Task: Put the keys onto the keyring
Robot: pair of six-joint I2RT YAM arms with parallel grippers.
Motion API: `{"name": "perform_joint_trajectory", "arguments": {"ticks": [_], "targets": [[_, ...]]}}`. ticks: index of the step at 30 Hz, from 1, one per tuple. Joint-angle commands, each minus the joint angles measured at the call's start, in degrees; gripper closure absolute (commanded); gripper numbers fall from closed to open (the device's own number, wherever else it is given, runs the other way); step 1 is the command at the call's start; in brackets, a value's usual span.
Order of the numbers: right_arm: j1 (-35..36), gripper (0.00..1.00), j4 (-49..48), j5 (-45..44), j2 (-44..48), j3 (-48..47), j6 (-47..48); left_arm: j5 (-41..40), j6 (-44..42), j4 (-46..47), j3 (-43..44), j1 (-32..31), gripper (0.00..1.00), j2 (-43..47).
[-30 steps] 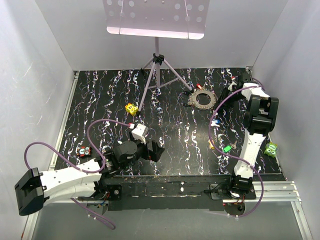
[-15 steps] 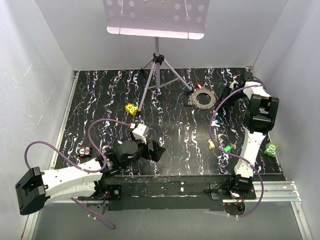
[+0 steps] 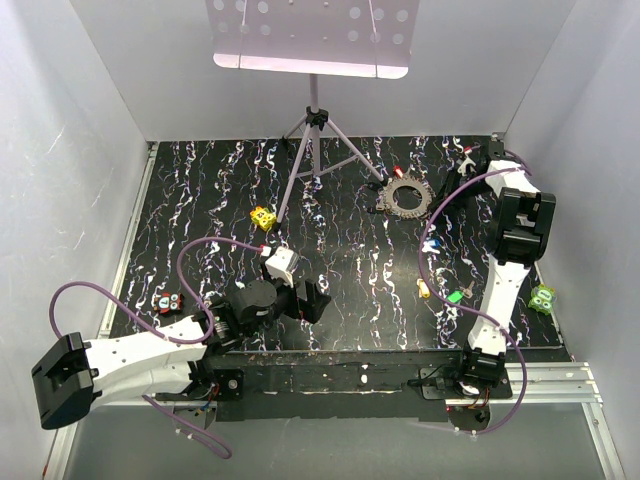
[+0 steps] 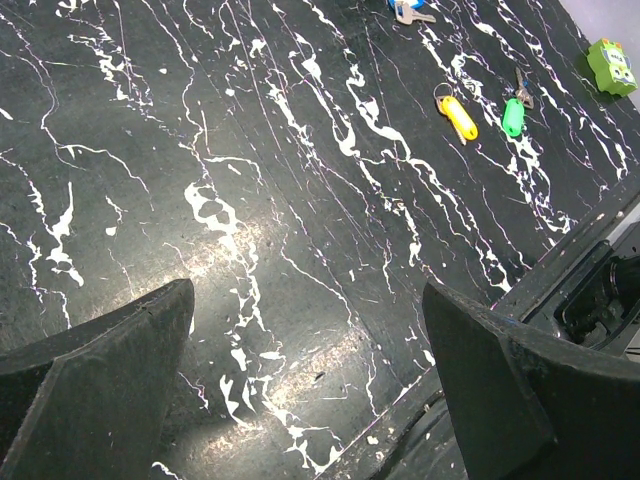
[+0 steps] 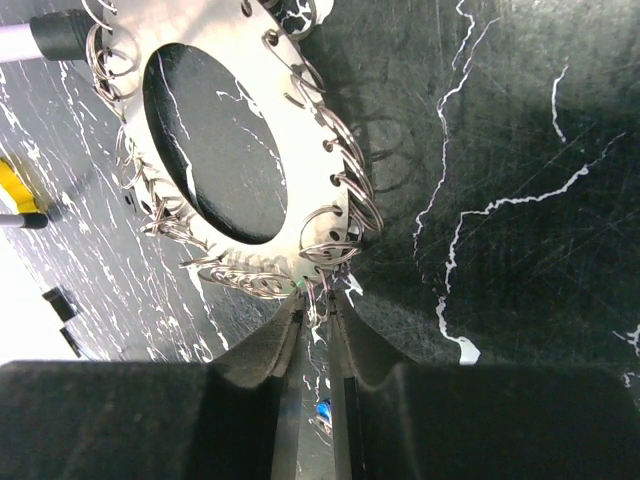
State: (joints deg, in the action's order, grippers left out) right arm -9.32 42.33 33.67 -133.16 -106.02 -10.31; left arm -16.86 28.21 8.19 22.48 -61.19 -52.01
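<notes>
at the left, the left end effector [image 4: 308, 300] hangs low over the black, white-veined desk [image 4: 250, 150]. its fingers are spread as wide as they go, with nothing between them but bare desk. farther back sits a yellow dotted cube [image 3: 262, 215], then the tripod legs of a music stand [image 3: 313, 150].

right of the stand lies the keyring [image 5: 305, 140]. it is a flat metal plate with a big oval opening, its rim pierced by small holes that carry wire loops all round. a red key [image 3: 397, 172] lies just beside its far-left edge.

nearer the arms, loose on the desk and apart from the keyring, are a blue key [image 3: 431, 243], an orange key [image 4: 458, 115] and a green key [image 4: 513, 115]. the last two lie side by side.

the right end effector [image 5: 318, 305] points at the keyring's rim, its tips right at the wire loops. its fingers stand nearly together with only a thin slit between them; whether they pinch anything i cannot tell. a green block [image 3: 543, 297] sits at the far right.
</notes>
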Motion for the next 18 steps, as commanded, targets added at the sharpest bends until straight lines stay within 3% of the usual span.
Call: {"name": "perform_joint_trajectory", "arguments": {"ticks": [1, 18], "targets": [[0.01, 0.79, 1.62, 0.78, -1.40, -2.70, -0.06, 0.51, 0.27, 0.69, 0.37, 0.37, 0.02, -0.20], [0.09, 0.79, 4.26, 0.78, -3.24, -5.87, 0.73, 0.69, 0.27, 0.69, 0.37, 0.46, 0.02, -0.29]]}}
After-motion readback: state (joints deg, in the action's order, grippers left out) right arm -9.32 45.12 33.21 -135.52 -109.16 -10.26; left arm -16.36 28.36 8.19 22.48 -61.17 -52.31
